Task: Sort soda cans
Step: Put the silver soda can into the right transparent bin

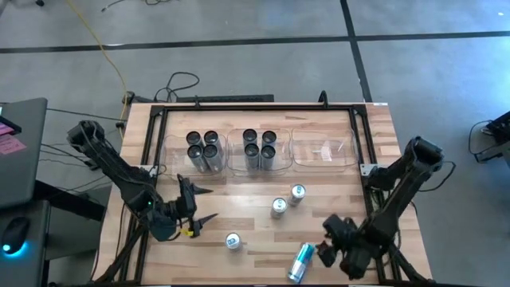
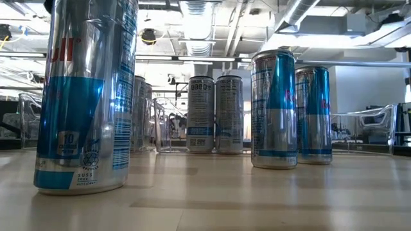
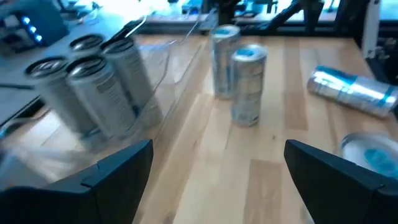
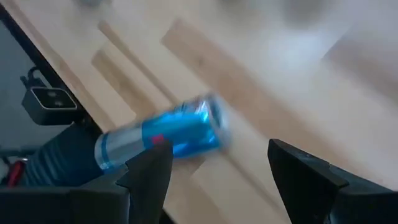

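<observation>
Overhead, table-level, two wrist cameras, table (image 1: 263,239) shared

A pale wooden worktop (image 1: 263,231) stands on a grey floor (image 1: 239,48). Three clear plastic bins (image 1: 323,151) sit in a row along its far edge. A black cable (image 1: 182,82) and a yellow cable (image 1: 111,60) lie on the floor beyond the far left corner.

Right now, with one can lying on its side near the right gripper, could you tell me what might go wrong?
The tipped can lies beside the open right gripper near the table edge; a nudge could roll it off. The open left gripper sits close to the left bin of dark-topped cans and could bump it.
</observation>
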Controlling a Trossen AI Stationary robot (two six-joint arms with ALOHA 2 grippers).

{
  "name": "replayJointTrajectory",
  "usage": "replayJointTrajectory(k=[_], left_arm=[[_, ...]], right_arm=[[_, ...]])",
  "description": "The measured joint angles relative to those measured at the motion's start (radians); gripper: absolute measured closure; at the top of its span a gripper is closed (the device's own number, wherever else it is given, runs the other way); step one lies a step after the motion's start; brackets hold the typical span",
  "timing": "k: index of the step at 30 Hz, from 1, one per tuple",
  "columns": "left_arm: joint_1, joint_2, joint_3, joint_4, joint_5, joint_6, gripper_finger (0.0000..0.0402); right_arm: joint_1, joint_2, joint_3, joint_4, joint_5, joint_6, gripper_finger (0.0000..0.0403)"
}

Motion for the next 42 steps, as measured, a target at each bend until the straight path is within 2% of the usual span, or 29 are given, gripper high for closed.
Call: replayJointTrajectory(k=[2, 6, 10, 12, 14, 20, 23, 28, 31, 38, 42], left_arm=[[0.001, 0.028, 0.000, 0.079, 0.017, 0.050, 0.0042], [0.000, 0.057, 0.000, 0.160, 0.033, 0.085, 0.0042], [0.001, 0.057, 0.000, 0.136, 0.033, 0.087, 0.0042], [0.002, 0.057, 0.000, 0.125, 0.032, 0.092, 0.0042], [0.002, 0.057, 0.000, 0.116, 0.032, 0.109, 0.0042], [0.002, 0.057, 0.000, 0.110, 0.032, 0.174, 0.0042], [0.002, 0.057, 0.000, 0.085, 0.032, 0.191, 0.0042], [0.002, 0.057, 0.000, -0.014, 0.032, 0.168, 0.0042], [0.000, 0.057, 0.000, -0.066, 0.032, 0.143, 0.0042], [0.000, 0.057, 0.001, -0.151, 0.032, 0.094, 0.0042], [0.000, 0.057, 0.001, -0.159, 0.024, 0.084, 0.0042]], right_arm=[[0.005, 0.045, 0.000, 0.033, -0.014, 0.068, 0.0117], [-0.010, 0.122, 0.000, 0.064, -0.048, 0.305, 0.0117], [-0.049, 0.153, 0.000, 0.122, -0.281, 0.493, 0.0117], [-0.068, 0.152, 0.000, 0.198, -0.359, 0.495, 0.0117], [-0.079, 0.146, 0.000, 0.279, -0.363, 0.492, 0.0117], [-0.119, 0.143, 0.000, 0.395, -0.240, 0.564, 0.0117], [-0.136, 0.163, 0.000, 0.391, -0.255, 0.625, 0.0117], [-0.169, 0.219, 0.026, 0.382, -0.412, 0.653, 0.0117], [-0.200, 0.248, 0.046, 0.357, -0.421, 0.653, 0.0117], [-0.263, 0.315, 0.059, 0.304, -0.469, 0.601, 0.0116], [-0.303, 0.313, 0.055, 0.163, -0.477, 0.460, 0.0116]])
